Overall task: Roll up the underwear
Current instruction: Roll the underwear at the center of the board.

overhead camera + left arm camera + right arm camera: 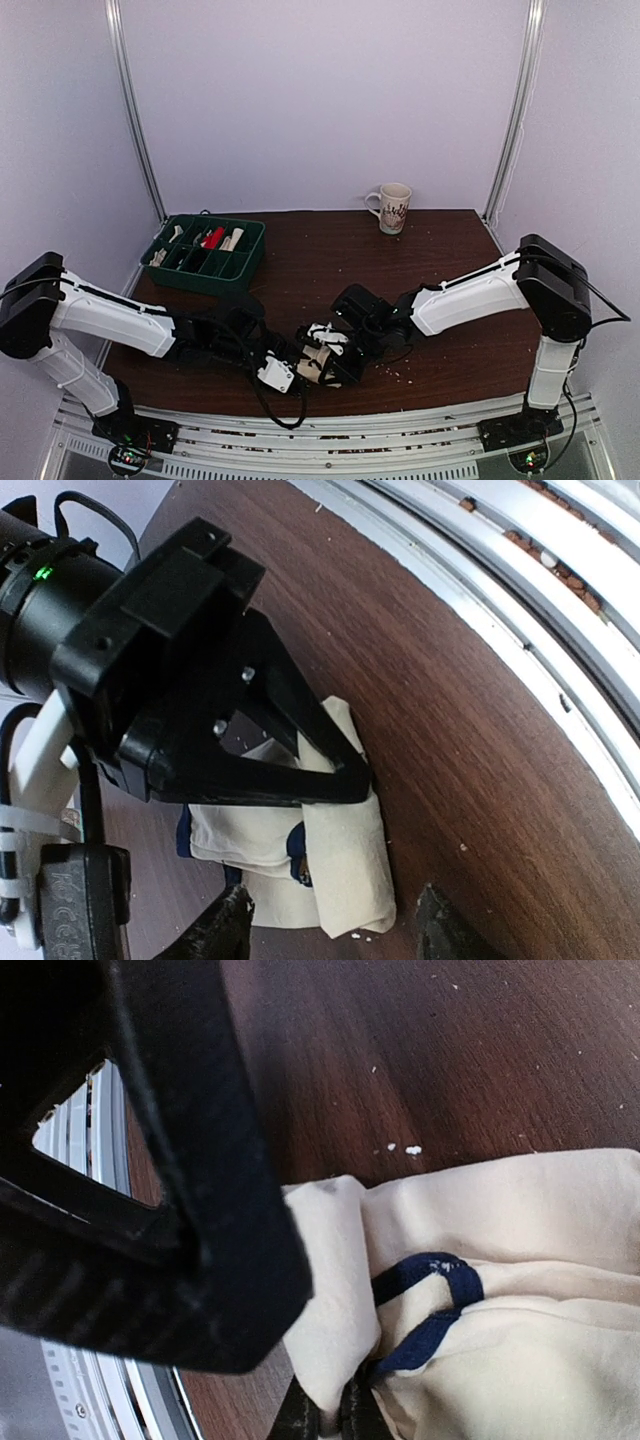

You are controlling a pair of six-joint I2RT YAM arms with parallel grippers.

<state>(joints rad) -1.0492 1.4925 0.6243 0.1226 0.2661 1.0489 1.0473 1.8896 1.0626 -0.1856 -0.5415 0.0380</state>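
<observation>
The cream underwear (317, 363) with navy trim lies bunched and partly rolled on the dark wooden table near the front edge. In the left wrist view the underwear (350, 870) shows as a folded roll just beyond my left gripper (335, 935), which is open, one finger on each side of it. My right gripper (330, 1422) is shut on a fold of the cream underwear (500, 1260) beside a navy trim loop (430, 1305). From above, the left gripper (285, 372) and right gripper (335, 362) meet over the cloth. The right gripper (355, 780) presses on the roll's far end.
A green divided tray (200, 280) with small items stands at the back left. A patterned mug (392, 208) stands at the back centre-right. White crumbs (398, 374) dot the wood. An aluminium rail (330, 420) runs along the table's front edge, close to the cloth.
</observation>
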